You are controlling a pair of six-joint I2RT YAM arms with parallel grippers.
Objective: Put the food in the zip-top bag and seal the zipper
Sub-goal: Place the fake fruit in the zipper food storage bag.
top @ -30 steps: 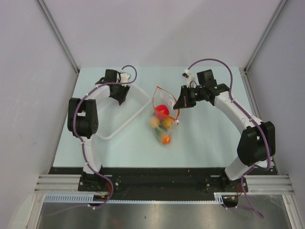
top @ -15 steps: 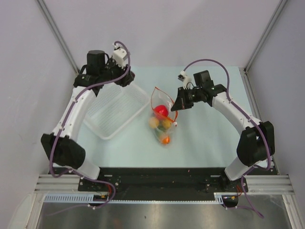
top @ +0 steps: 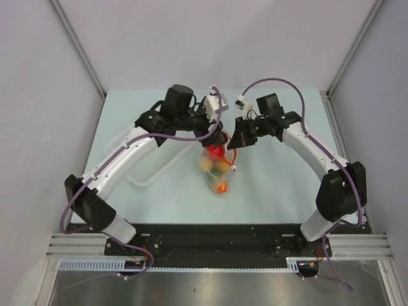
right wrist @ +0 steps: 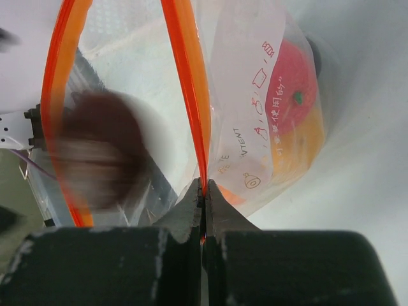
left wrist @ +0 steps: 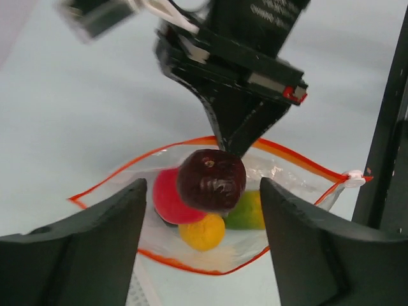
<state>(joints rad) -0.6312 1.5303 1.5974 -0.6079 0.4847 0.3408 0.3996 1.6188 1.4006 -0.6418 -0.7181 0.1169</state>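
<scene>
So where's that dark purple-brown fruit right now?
Left wrist view, centre: the dark purple-brown fruit sits between the left gripper's open fingers, touching neither, over the zip-top bag's open mouth, above the red fruit.

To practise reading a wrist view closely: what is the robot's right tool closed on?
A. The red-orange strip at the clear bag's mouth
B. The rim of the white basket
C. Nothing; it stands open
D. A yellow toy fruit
A: in the right wrist view the right tool is pinched shut on the red-orange strip at the mouth of the clear bag.
</scene>
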